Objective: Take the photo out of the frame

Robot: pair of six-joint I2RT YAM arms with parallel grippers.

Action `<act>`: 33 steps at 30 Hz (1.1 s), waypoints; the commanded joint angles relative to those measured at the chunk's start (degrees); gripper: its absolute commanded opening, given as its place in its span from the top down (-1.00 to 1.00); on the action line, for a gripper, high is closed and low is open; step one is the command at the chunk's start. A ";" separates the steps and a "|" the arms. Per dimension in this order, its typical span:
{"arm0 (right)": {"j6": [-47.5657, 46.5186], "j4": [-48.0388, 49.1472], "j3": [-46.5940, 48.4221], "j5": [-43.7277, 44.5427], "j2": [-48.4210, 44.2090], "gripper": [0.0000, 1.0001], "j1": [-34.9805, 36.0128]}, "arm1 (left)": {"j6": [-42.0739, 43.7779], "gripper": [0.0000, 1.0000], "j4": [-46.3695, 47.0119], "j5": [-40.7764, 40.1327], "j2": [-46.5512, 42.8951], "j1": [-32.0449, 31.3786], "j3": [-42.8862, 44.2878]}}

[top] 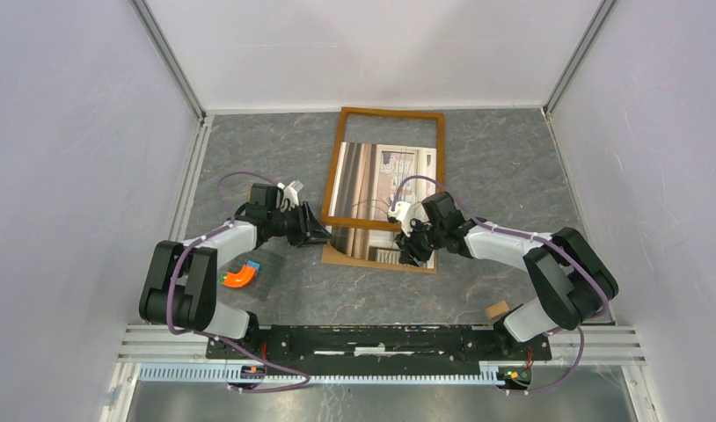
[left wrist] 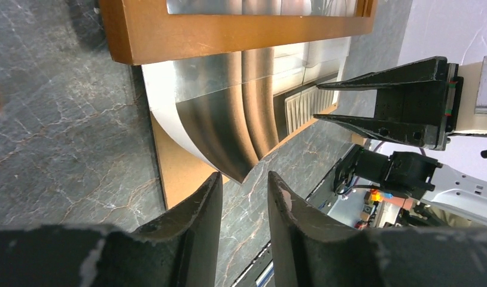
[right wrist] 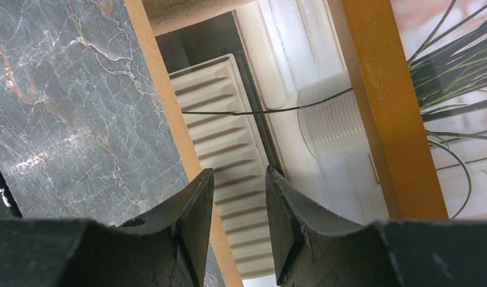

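Closest to me, by the left arm, sits one small orange block point(top: 238, 277) with a blue bit I can't make out. By the right arm there's one brown scrap point(top: 497, 309), too small to name.

Two grippers, two dark, tapered fingers each. The left gripper point(left wrist: 244, 176) is spread with nothing between its fingers, sitting just short of the photo's point(left wrist: 229, 119) near left corner. That corner has curled up off the flat brown board point(right wrist: 168, 101) beneath. The right gripper point(right wrist: 238, 173) is also parted, at the near right edge of photo and board. I can't tell whether it touches either.

One glossy photo, lying on the board on the grey marbled table point(top: 513, 176). Its near strip sticks out from under the frame's bottom rail, showing a ribbed radiator and brown curtain folds. This side of the rail there's a white ridged pot, and beyond the rail thin spiky leaves. Much of it shows clearly from above.

One frame point(top: 391, 112), a narrow orange-brown wooden rectangle, sits shifted farther back, overlapping the photo.
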 commanded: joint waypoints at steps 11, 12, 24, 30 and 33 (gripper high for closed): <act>-1.79 -3.38 0.37 2.32 -0.79 -0.09 0.75 | -5.16 0.09 0.81 0.05 6.72 -0.31 2.52; -1.98 -3.24 0.43 2.41 -1.03 -0.10 0.88 | -5.28 0.08 0.26 0.04 7.16 -0.33 2.63; -6.15 0.11 -1.06 8.12 -7.78 -0.40 4.46 | -8.02 0.65 -3.55 2.11 8.50 -0.33 5.93; -11.65 3.09 -2.72 14.08 -12.90 -0.48 12.13 | -9.91 0.96 -9.31 2.07 8.37 -0.15 8.76; -13.94 3.71 -2.96 16.94 -13.33 -0.49 16.28 | -11.13 0.96 -9.75 3.88 8.43 0.11 9.69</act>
